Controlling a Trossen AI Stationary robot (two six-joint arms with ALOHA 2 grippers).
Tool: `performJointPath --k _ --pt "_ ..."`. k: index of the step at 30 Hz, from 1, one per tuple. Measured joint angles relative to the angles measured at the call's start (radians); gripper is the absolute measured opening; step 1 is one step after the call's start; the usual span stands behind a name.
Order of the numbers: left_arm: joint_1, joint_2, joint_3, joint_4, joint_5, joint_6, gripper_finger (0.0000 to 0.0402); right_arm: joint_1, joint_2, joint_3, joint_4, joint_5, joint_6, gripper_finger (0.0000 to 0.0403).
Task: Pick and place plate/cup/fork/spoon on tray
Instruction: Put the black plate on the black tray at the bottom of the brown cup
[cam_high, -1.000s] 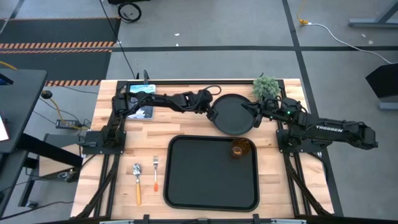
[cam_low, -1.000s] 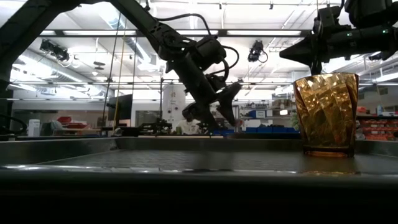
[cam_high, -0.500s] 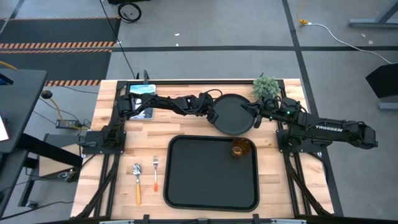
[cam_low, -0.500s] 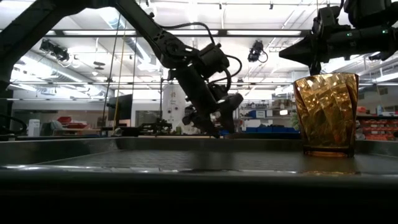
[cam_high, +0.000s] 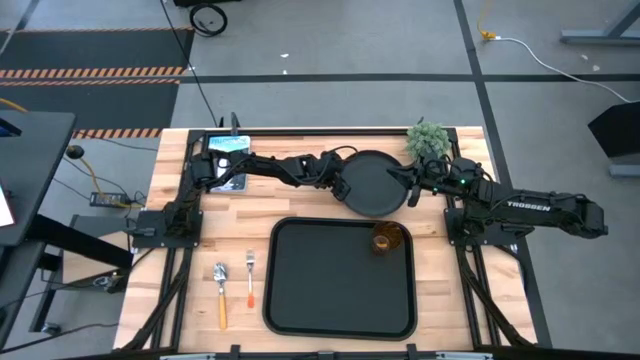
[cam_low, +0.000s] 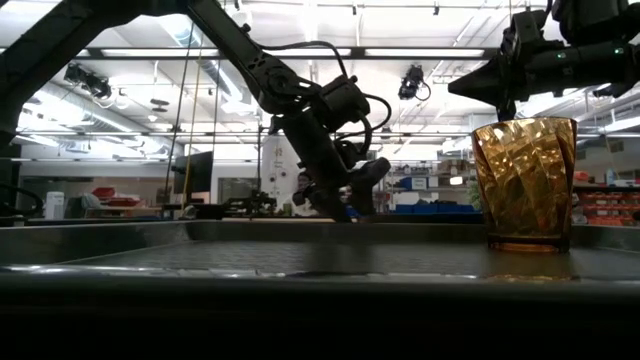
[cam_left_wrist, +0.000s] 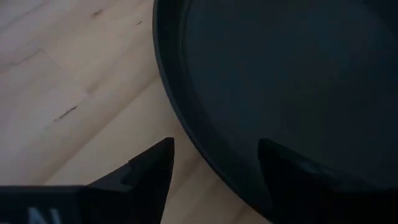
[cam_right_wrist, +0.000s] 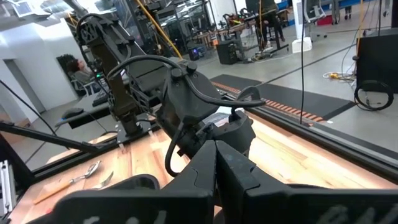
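I have the left claw down at the left edge of the plate, which sits on the desk at the far side, just beyond the tray. From the left wrist view the two fingers stand apart with the plate's raised rim running between them, one finger over the bare wood and the other over the plate's floor, so I read this as lined up for a rim pinch that has not closed yet. The plate looks stiff and flat, matte rather than glossy, so I expect it to grip fairly well, but it is wide and a one-edge hold will leave the far side hanging; I would guess it tips or drags unless the pinch goes deep over the rim. The rim is really the only place to take it, since it lies flush on the wood. The right claw waits at the plate's right edge with its fingers pressed together, holding nothing. The cup already stands upright in the tray's far right corner, and it looks light and easy to knock, so the plate should land well left of it. The fork and spoon lie side by side on the desk left of the tray.
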Motion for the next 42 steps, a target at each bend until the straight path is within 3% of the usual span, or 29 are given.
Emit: performJointPath --k 25,36,42 --pt "0.010 0.000 0.000 -0.003 -0.045 -0.026 0.0056 0.000 0.000 0.000 0.000 0.001 0.004 0.0016" --pt "0.045 0.000 0.002 -0.002 -0.037 -0.022 0.0035 0.000 0.000 0.000 0.000 0.001 0.005 0.0016" --pt "0.066 -0.015 0.002 -0.018 0.027 -0.004 0.0012 0.000 0.000 0.000 0.000 0.001 0.005 0.0016"
